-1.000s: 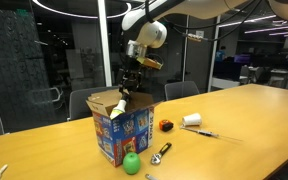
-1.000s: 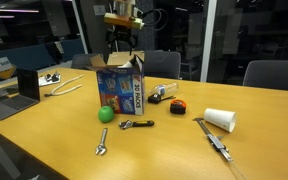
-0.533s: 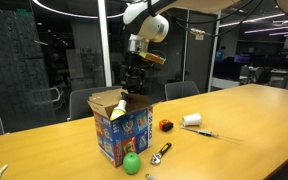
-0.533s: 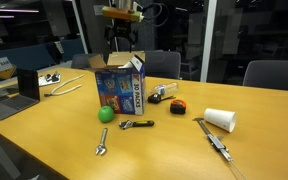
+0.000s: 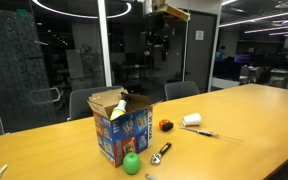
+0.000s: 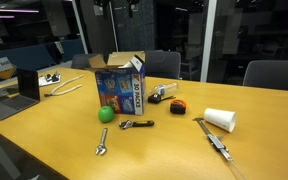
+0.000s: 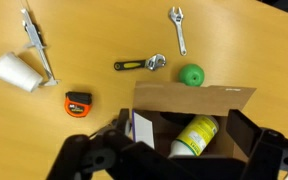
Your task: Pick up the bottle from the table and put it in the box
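The white plastic bottle with a yellow-green label (image 7: 196, 137) lies inside the open cardboard box with blue printed sides (image 5: 121, 128), near the wall on the far side from the box's white inner flap, as the wrist view shows. It is tilted, cap end low in that picture, and nothing grips it. The box stands upright on the long wooden table (image 5: 254, 110), top flaps turned outward.

The robot's black gripper (image 5: 160, 40) hangs high above the box, well clear of its rim. In the wrist view its dark fingers (image 7: 94, 160) stand wide apart at either side of the box opening and hold nothing.

Just beside the box on the table is a small green apple (image 6: 106, 114). Near it lies a black-handled adjustable wrench (image 6: 136, 125), and further out a plain silver spanner (image 6: 101, 143). An orange and black tape measure (image 6: 177, 105) sits near the box on its other side. Beyond that a white paper cup (image 6: 220, 119) lies on its side, with a slim metal hand tool (image 6: 214, 138) close by. A dark laptop (image 6: 26, 85) stands open at the side edge of the table.
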You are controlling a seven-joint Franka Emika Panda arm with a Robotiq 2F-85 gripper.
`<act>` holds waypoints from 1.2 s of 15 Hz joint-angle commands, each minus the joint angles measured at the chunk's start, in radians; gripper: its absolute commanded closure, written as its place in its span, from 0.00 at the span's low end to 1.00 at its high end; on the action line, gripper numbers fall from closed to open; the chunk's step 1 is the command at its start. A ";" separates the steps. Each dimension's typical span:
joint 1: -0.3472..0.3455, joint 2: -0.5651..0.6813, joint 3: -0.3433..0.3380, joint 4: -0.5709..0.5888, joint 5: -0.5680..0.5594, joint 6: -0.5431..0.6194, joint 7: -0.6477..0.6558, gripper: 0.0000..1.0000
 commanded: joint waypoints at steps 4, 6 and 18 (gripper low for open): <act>-0.005 -0.279 -0.003 -0.267 -0.040 -0.104 0.244 0.00; -0.012 -0.340 -0.002 -0.361 -0.026 -0.109 0.302 0.00; -0.070 -0.612 -0.016 -0.758 -0.012 0.139 0.402 0.00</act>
